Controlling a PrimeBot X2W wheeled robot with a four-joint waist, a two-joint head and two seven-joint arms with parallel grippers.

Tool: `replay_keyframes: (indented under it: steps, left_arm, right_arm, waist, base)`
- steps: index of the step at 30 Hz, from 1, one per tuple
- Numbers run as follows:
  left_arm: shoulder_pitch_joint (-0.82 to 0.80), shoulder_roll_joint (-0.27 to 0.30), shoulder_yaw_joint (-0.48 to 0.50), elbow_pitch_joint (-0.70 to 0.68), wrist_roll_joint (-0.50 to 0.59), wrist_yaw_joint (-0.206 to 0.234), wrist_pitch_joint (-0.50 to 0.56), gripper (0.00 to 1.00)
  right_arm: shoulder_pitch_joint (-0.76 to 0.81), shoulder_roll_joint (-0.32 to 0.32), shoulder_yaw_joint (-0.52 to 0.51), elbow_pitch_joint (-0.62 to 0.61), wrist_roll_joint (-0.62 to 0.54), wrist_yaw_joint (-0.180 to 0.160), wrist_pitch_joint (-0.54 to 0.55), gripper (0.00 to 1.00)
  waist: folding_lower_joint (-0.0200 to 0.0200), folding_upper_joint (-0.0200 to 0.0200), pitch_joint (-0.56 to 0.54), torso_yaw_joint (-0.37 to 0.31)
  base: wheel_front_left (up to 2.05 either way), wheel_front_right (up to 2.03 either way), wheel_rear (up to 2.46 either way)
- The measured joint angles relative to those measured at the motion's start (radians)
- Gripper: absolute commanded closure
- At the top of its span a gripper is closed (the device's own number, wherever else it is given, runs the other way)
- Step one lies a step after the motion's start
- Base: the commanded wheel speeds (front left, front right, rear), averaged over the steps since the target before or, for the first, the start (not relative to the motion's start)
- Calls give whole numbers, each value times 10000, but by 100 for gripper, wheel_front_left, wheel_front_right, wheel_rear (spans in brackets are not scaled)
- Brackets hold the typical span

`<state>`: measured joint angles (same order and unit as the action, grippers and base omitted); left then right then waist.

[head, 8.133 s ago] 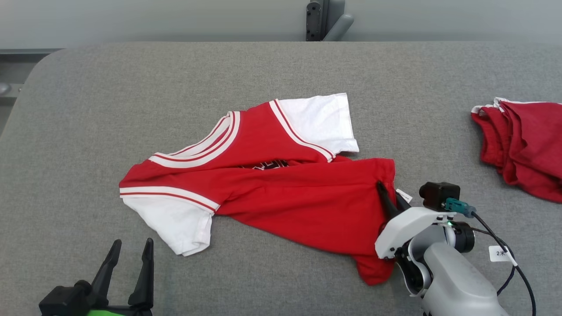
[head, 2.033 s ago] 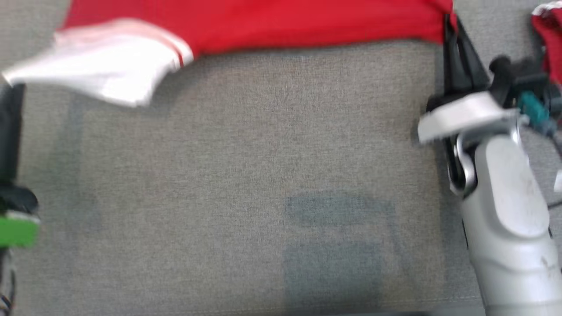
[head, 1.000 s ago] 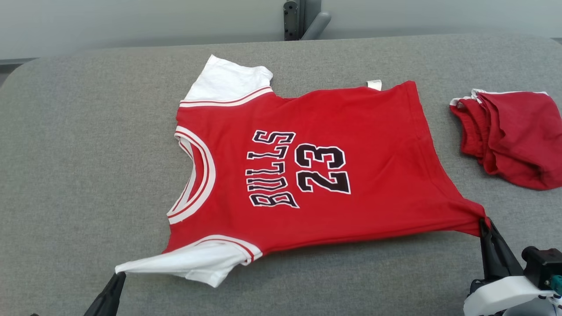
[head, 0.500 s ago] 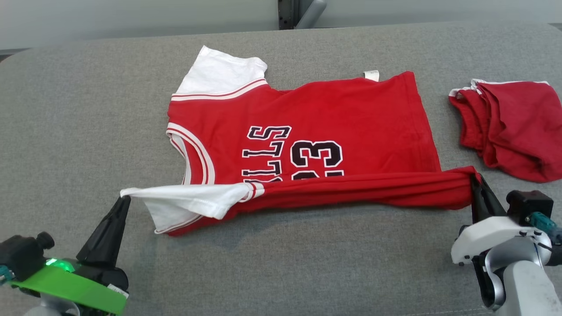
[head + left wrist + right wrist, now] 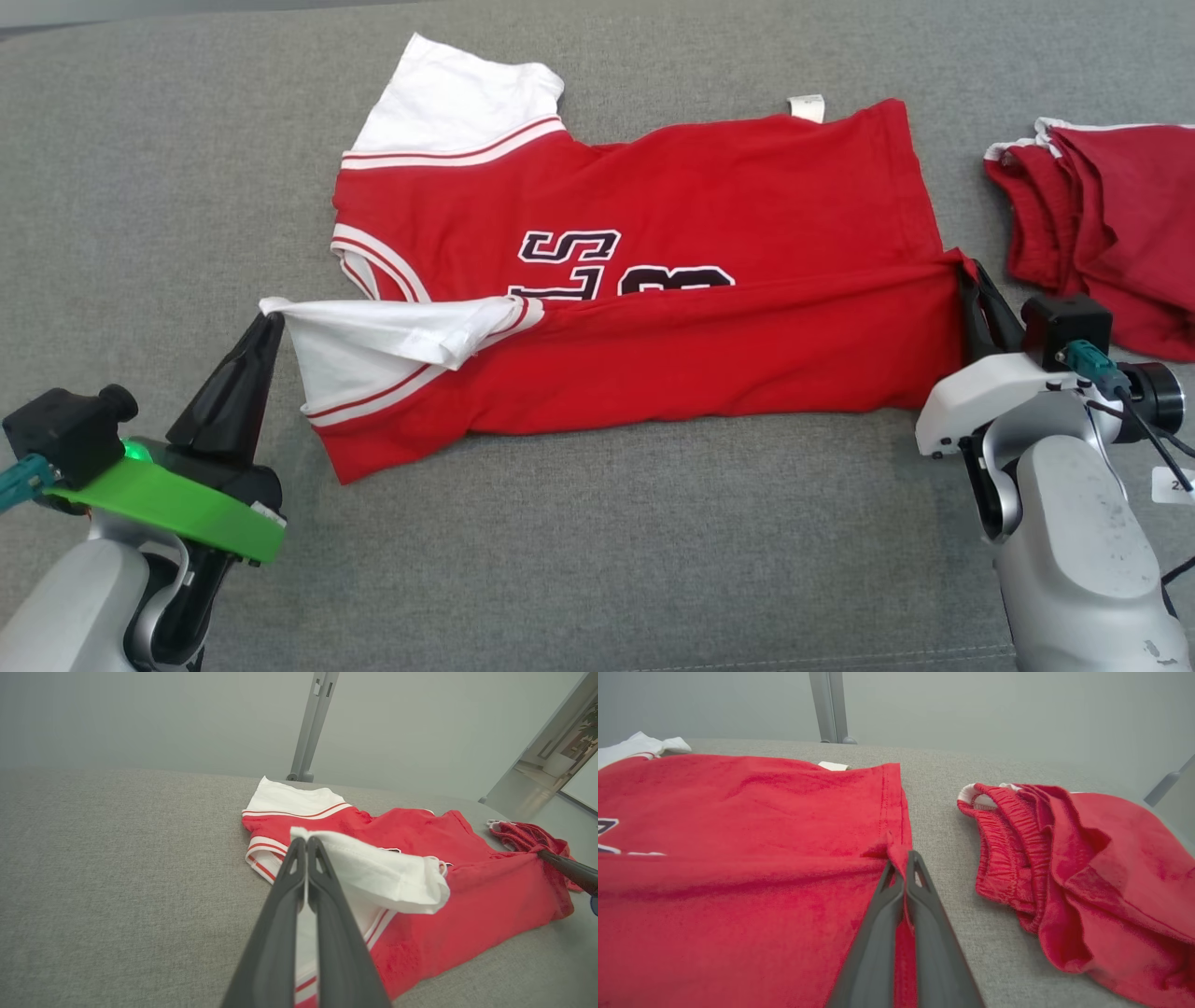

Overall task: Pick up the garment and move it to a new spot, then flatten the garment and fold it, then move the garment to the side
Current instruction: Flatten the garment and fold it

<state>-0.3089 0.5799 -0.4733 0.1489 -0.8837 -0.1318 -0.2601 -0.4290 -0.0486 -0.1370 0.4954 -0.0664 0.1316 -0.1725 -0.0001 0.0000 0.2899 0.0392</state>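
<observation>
Grey table: left pincer, right pincer pinch jersey.

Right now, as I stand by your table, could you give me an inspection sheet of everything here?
surface: grey fabric tabletop, flat and even.
job's things: red jersey spread out, its near edge folded up over the lettering.
clutter: red shorts crumpled at the right, apart from the jersey.
grippers: left gripper shut on the white sleeve tip; right gripper shut on the hem corner.
cables: teal plug with a dark lead at the right wrist.
surroundings: pale wall, metal post behind the table.
</observation>
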Motion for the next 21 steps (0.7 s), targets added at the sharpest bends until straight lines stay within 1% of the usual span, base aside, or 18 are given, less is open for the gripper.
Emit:
replay_keyframes:
  steps: [2, 3, 4, 5, 6, 7, 11, 13, 15, 18, 21]
  left_arm:
    - [-156, -46, 40, 161, 169, 0, -2, 100]
    - [-221, -63, 13, 236, 234, 0, -8, 100]
    - [-285, -84, -35, 301, 305, 0, -8, 100]
    - [-356, -136, -54, 372, 345, 0, -8, 80]
    - [-412, -198, -44, 437, 376, 0, -8, 38]
    - [-450, -263, -2, 474, 418, 0, -8, 0]
    - [-420, -412, 408, 433, 619, 0, -8, 0]
    - [-111, -502, 767, 314, 550, 0, -10, 0]
    - [442, -548, 986, 236, 247, 0, -10, 0]
    - [1389, -512, 765, 205, -355, 0, -10, 0]
    - [2057, -328, 293, 330, -1051, 0, -10, 0]
  right_arm:
    - [-231, -2, -48, 297, -157, 0, -63, 100]
    - [-335, 0, -63, 428, -184, 0, -113, 73]
    - [-430, 0, -79, 560, -209, 0, -174, 31]
    - [-512, 2, -100, 673, -267, 0, -259, 0]
    - [-575, 0, -104, 759, -284, 0, -359, 0]
    - [-616, -4, -100, 821, -282, 0, -464, 0]
    - [-532, 4, -92, 679, -238, 0, -792, 0]
    - [-249, 0, -236, 217, -148, 0, -863, 0]
    - [218, -8, -282, -550, 88, 0, -892, 0]
    - [1112, -13, -148, -1755, 426, 0, -903, 0]
    - [2034, -4, -119, -2485, 719, -2, -903, 0]
  waist:
    - [0, 0, 158, 25]
    - [0, 0, 233, 33]
    - [0, 0, 303, 37]
    - [0, 0, 369, 38]
    - [0, 0, 424, 36]
    - [0, 0, 470, 31]
    - [0, 0, 500, -15]
    - [1, 0, 455, -45]
    - [0, 0, 406, -91]
    - [1, 0, 329, -168]
    - [0, 0, 245, -245]
  base:
    - [0, 0, 0]
    - [0, 0, 0]
    - [0, 0, 0]
    - [0, 0, 0]
    - [0, 0, 0]
    - [0, 0, 0]
    - [0, 0, 0]
    - [0, 0, 0]
    - [0, 0, 0]
    - [0, 0, 0]
    - [0, 0, 0]
